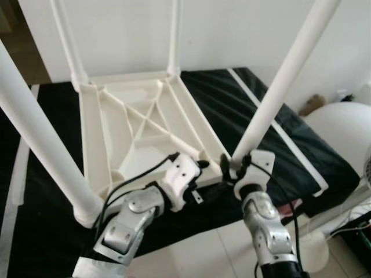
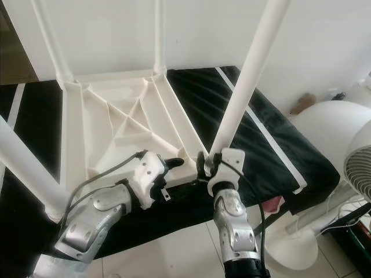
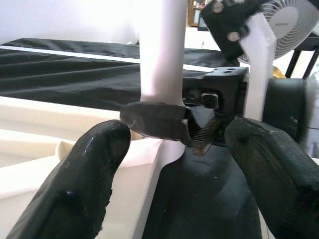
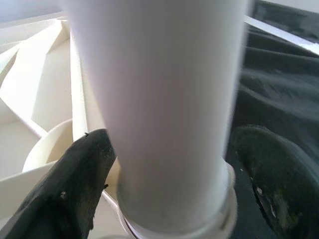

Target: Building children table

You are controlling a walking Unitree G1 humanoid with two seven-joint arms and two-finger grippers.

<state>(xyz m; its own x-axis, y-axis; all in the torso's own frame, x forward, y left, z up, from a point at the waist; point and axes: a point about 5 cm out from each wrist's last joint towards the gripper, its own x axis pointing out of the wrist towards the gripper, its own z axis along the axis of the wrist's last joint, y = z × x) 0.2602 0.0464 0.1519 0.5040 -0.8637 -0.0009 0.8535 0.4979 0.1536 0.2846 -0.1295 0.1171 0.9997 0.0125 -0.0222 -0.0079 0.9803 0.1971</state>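
A white children's table lies upside down, its ribbed underside (image 1: 139,133) facing up, on a black cover. Its legs stand upright at the corners. My right gripper (image 1: 235,165) is open around the base of the near right leg (image 1: 284,81), where it meets its corner socket. In the right wrist view the leg (image 4: 159,99) sits between the two black fingers (image 4: 75,184). My left gripper (image 1: 203,168) hovers open just left of that corner with nothing between its fingers (image 3: 84,169), and it points at the leg's base (image 3: 162,55).
The black cover (image 1: 290,133) with white stripes drops off at the near edge onto tiled floor (image 1: 220,249). A white fan (image 2: 359,162) on a round base (image 2: 295,246) stands to the right, beside cables. A white wall is behind.
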